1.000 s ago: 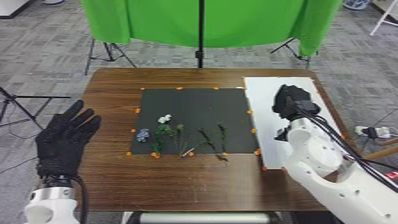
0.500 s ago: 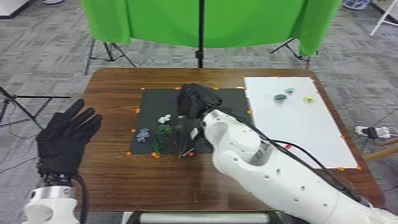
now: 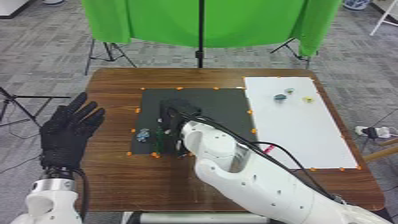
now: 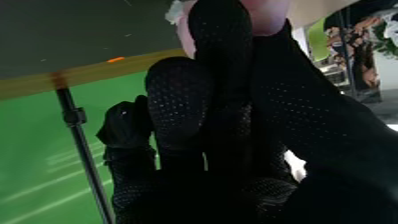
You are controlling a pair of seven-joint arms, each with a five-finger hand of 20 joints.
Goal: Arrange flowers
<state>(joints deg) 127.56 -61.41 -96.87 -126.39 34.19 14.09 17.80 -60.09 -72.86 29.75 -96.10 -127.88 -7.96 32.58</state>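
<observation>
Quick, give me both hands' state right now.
Left hand: open, fingers straight, empty.
Right hand: over the dark mat; closed on a pink thing.

Head view high, facing forward-down over table (image 3: 133,185); right wrist view close along right hand (image 3: 180,107), both catching far green cloth (image 3: 160,25).

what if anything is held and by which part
The left hand holds nothing. At the right hand, a pink thing shows, held by the fingertips.
</observation>
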